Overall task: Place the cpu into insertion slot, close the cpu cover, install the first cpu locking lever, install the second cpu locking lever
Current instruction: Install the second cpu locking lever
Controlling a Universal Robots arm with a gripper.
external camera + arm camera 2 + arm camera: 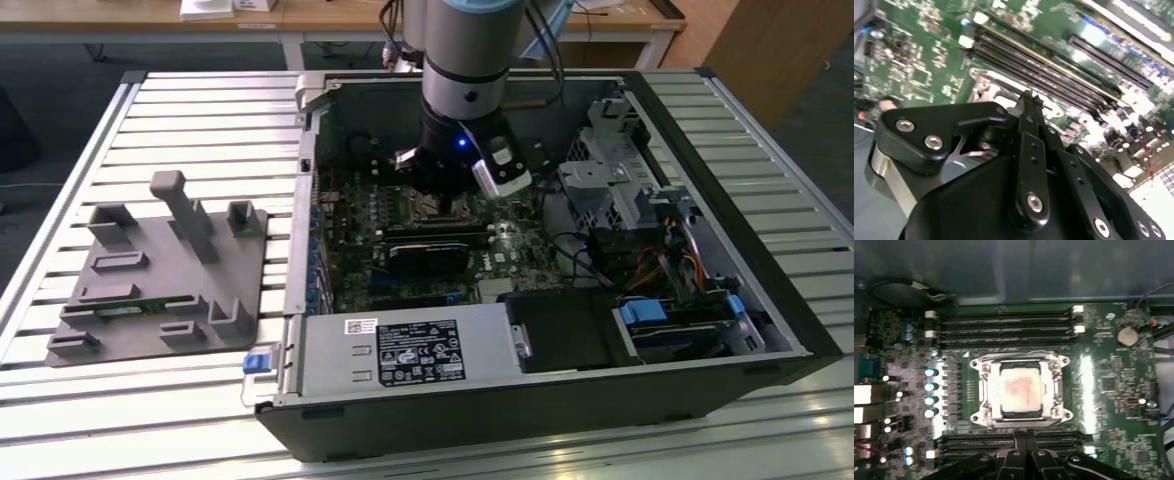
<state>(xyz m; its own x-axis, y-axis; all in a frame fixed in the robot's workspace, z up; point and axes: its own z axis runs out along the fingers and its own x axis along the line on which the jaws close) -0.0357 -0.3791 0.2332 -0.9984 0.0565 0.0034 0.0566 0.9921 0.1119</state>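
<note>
My black two-finger gripper [1025,436] hangs over the green motherboard [1114,390] inside the open black computer case [747,330], its jaws pressed together with nothing between them. The small square cpu with its silvery-grey top [1020,390] already lies in the dark insertion slot, and the thin silvery metal cpu cover [985,390] looks folded down around it, its window framing the chip. I judge the locking levers are what remains. To do that well I should keep my closed tips low beside the frame and push each lever gently, never scraping the long black memory slots [1004,325] nearby
</note>
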